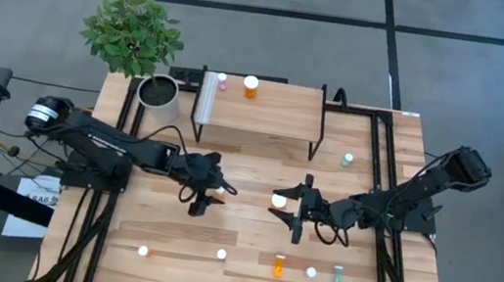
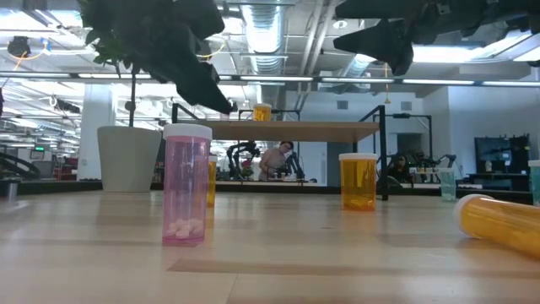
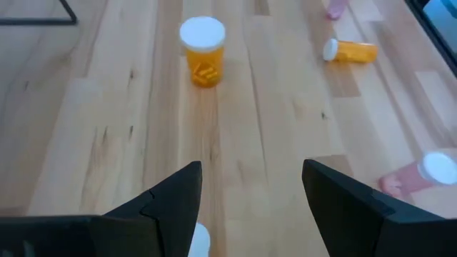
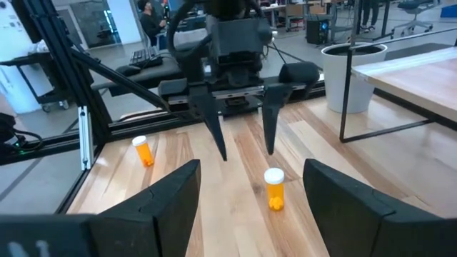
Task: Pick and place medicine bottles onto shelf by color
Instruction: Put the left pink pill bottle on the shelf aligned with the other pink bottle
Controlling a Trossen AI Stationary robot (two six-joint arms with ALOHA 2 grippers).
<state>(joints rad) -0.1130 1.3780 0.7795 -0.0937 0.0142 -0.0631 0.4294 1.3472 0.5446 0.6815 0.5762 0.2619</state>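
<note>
Two dark jointed arms trail black cables; each hand (image 1: 208, 192) has tapered black fingers.

No readable text, labels or numbers on the bottles.

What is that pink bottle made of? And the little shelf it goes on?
The pink bottle looks like see-through plastic: the pills inside show through it, under a white cap. The shelf seems to have a pale wood top, judging by its grain, on thin black legs, probably metal.
</note>
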